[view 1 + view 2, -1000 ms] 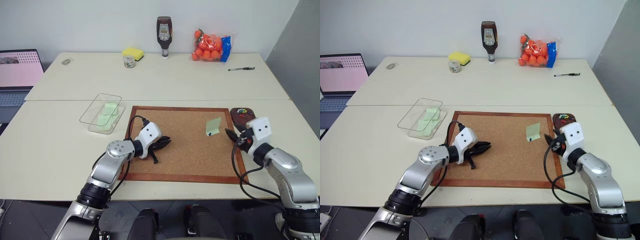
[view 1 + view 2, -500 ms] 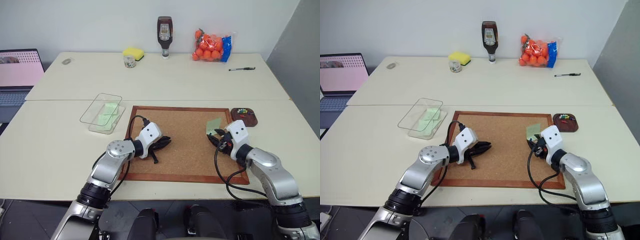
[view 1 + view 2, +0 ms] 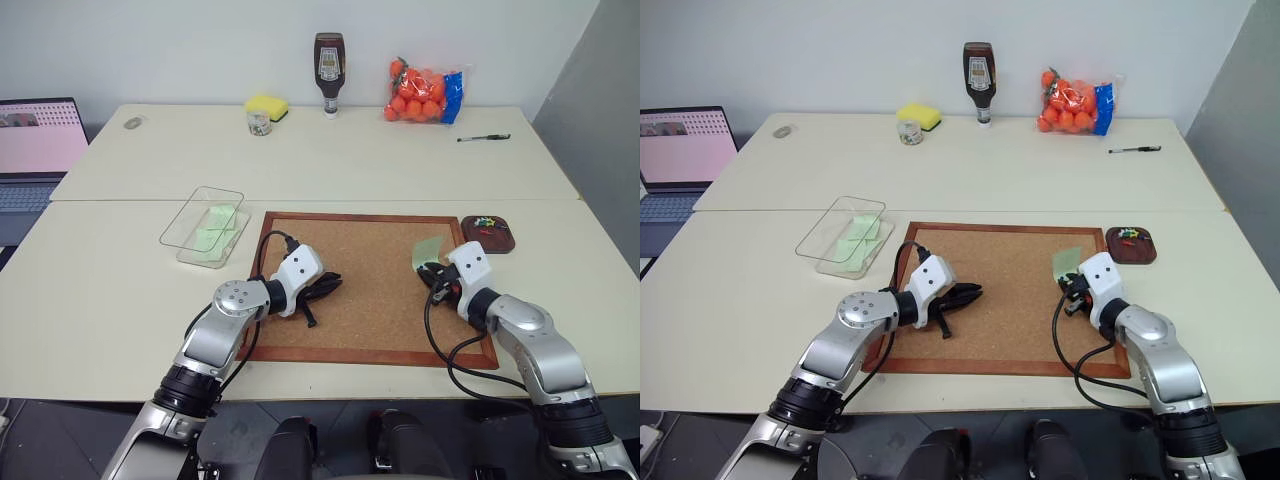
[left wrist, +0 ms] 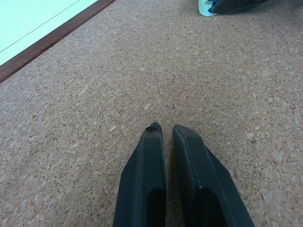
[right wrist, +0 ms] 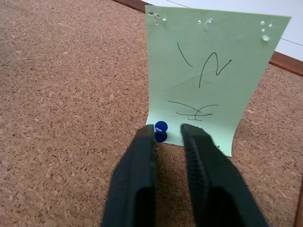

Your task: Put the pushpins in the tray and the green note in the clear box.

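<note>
On the right part of the corkboard (image 3: 370,310) a pale green note (image 3: 427,250) (image 5: 208,71) is held by a blue pushpin (image 5: 161,131) at its near edge. My right gripper (image 3: 432,273) (image 5: 171,128) points at that pin, open by a narrow gap, with the pin head at the tip of one finger. Right of the board, the dark brown tray (image 3: 502,245) holds several coloured pushpins (image 3: 485,222). At the left, the clear box (image 3: 190,226) has green paper in it. My left gripper (image 3: 322,288) (image 4: 166,128) rests shut and empty on the cork.
At the table's back stand a yellow sponge (image 3: 266,106), a small glass jar (image 3: 258,122), a dark sauce bottle (image 3: 328,73) and a bag of oranges (image 3: 422,92). A pen (image 3: 483,137) lies at the back right. An open laptop (image 3: 35,150) sits far left.
My right arm has swung left from beside the tray to the green note's pin, and its fingers have narrowed. The left arm has stayed still.
</note>
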Robot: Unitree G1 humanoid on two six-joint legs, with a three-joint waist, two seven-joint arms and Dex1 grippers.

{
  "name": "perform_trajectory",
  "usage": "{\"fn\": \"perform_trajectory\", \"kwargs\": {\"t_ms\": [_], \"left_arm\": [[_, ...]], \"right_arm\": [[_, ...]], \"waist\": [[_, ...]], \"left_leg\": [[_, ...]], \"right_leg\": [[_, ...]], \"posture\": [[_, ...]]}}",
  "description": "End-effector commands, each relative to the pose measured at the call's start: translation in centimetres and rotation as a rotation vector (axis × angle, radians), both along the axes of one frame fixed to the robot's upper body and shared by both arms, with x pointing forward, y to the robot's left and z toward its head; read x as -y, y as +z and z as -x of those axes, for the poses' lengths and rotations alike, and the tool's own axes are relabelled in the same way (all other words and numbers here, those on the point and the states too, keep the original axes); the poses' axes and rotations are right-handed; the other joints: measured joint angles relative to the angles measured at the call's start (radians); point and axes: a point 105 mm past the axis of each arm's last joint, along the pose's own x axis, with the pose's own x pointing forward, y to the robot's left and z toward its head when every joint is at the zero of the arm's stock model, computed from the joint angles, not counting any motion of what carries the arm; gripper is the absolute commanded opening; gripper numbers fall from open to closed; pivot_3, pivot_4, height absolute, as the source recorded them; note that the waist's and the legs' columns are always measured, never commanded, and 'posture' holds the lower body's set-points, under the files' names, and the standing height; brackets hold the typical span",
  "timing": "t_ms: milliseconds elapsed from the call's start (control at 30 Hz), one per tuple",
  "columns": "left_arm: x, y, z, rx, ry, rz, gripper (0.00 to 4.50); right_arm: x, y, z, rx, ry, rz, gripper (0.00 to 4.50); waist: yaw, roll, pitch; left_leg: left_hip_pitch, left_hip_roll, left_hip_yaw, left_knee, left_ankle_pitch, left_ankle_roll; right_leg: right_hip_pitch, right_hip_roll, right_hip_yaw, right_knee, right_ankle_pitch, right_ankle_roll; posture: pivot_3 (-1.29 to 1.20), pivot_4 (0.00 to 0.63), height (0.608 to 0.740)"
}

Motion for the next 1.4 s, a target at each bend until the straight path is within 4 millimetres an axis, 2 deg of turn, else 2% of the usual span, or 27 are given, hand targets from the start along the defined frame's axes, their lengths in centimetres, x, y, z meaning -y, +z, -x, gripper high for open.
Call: {"fn": "perform_trajectory", "kwargs": {"t_ms": [33,233,500,700,967,1000,1100,1167,1333,1400], "left_arm": [[-0.3,-0.6,0.1,-0.015,0.012,-0.021,0.44],[-0.3,-0.6,0.1,-0.018,0.014,-0.018,0.44],[-0.3,-0.7,0.3,-0.026,0.012,-0.016,0.44],[-0.2,-0.7,0.1,-0.026,0.020,-0.009,0.44],[-0.5,1.8,-1.7,0.007,0.076,0.088,0.44],[-0.4,2.7,-2.0,0.014,0.073,0.118,0.73],[-0.1,4.5,-2.3,0.054,0.036,0.160,1.11],[0.0,5.2,-2.4,0.066,0.017,0.174,1.50],[1.1,8.6,-2.6,0.121,-0.065,0.297,2.47],[1.5,9.2,-2.5,0.113,-0.086,0.332,2.77]], "right_arm": [[-0.5,1.6,-0.3,0.068,0.019,-0.002,0.01],[-0.7,2.2,-0.2,0.089,0.033,-0.009,0.01],[-0.9,5.3,0.2,0.219,0.045,-0.085,0.01],[-1.2,6.7,0.4,0.264,0.064,-0.097,0.01],[-1.7,6.8,0.6,0.262,0.096,-0.067,0.01],[-1.7,6.7,0.6,0.260,0.098,-0.062,0.00],[-1.8,6.6,0.5,0.254,0.100,-0.056,0.00],[-1.8,6.6,0.5,0.253,0.102,-0.055,0.00],[-2.0,6.3,0.3,0.217,0.109,-0.034,0.00],[-2.1,6.3,0.2,0.208,0.108,-0.032,0.00]], "waist": [[0.000,0.000,0.000],[0.000,0.000,0.000],[0.000,0.000,0.000],[0.000,0.000,0.000],[0.000,0.000,0.000],[0.000,0.000,0.000],[0.000,0.000,0.000],[0.000,0.000,0.000],[0.001,0.000,0.000],[0.001,0.000,0.000]], "left_leg": [[0.000,0.000,0.000,0.000,0.000,0.000],[0.000,0.000,0.000,0.000,0.000,0.000],[0.000,0.000,0.000,0.000,0.000,0.000],[0.000,0.000,0.000,0.000,0.000,0.000],[0.000,0.000,0.000,0.000,0.000,0.000],[0.000,0.000,0.000,0.000,0.000,0.000],[-0.001,0.000,-0.001,0.000,0.000,0.000],[-0.002,0.000,-0.001,0.000,0.000,0.000],[-0.002,-0.001,0.000,0.000,0.000,0.000],[-0.002,-0.001,0.000,0.000,0.000,0.000]], "right_leg": [[0.000,0.000,0.000,0.000,0.000,0.000],[0.000,0.000,0.000,0.000,0.000,0.000],[0.000,0.000,0.000,0.000,0.000,0.000],[0.000,0.000,0.000,0.000,0.000,0.000],[0.000,0.000,0.000,0.000,0.000,0.000],[0.000,0.000,-0.001,0.000,0.000,0.000],[-0.001,0.000,-0.001,0.000,0.000,0.000],[-0.001,0.000,-0.001,0.000,0.000,0.000],[-0.001,0.000,0.000,-0.001,0.000,0.000],[-0.001,0.000,0.000,-0.001,0.000,0.000]], "posture": [[0.00,0.150,0.740],[0.00,0.150,0.740],[0.00,0.150,0.740],[0.00,0.150,0.740],[0.00,0.150,0.740],[0.00,0.150,0.740],[0.00,0.150,0.740],[0.00,0.150,0.740],[0.00,0.150,0.740],[0.00,0.150,0.740]]}}
